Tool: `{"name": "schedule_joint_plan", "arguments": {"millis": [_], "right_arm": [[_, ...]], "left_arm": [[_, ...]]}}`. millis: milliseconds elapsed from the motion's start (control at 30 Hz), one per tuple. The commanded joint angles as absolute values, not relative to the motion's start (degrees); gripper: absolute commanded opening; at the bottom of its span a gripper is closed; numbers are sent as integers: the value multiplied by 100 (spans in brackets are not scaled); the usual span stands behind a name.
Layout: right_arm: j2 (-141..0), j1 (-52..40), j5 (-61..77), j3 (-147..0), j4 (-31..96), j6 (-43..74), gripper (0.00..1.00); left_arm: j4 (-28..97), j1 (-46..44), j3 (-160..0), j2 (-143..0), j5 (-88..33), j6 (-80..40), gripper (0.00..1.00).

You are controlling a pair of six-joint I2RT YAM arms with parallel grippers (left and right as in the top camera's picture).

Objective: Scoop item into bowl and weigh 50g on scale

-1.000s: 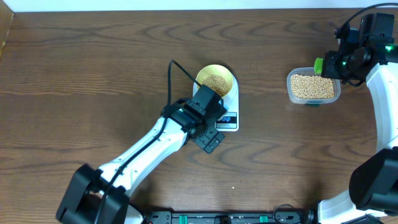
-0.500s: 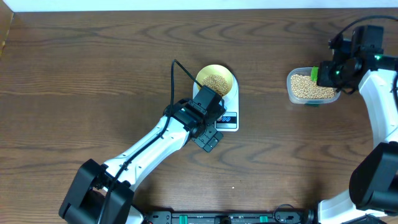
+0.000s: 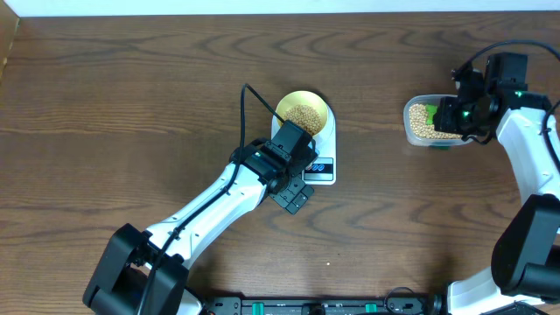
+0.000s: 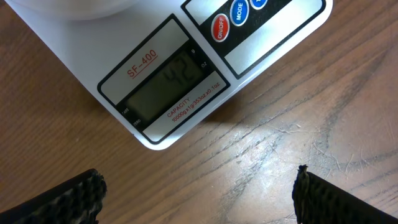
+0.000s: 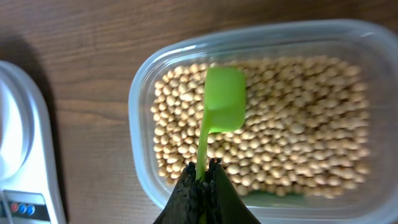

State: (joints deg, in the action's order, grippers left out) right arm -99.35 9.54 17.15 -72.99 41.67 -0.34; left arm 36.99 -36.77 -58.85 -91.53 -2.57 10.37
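Green scoop (image 5: 224,102) pinched by right fingers (image 5: 186,196); left fingers (image 4: 62,199) wide apart.

Right pincer (image 5: 202,167), gripping the green scoop (image 5: 222,106), has shifted from beside the tub (image 5: 138,115) to above it, beans (image 5: 298,124) directly beneath.

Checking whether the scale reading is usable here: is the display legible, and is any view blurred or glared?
Left wrist: display digits faint, low-contrast; bright sheen on the table below the scale. Right wrist: green scoop fairly sharp, beans blur toward the right edge. Overhead: evenly lit, sharp, display too small to read.
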Motion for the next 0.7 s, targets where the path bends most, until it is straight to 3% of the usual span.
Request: {"name": "schedule_joint_plan", "arguments": {"millis": [0,667], "right_arm": [[-9859,908,2069,-7120,4154,89,1],[-9338,1815,2764,-7334,4193,82,1]], "left_arm": [[3697,-3656,-5833,-9164,-141,1048,98],[3695,-3656,-5833,-9164,-141,1048,98]]}}
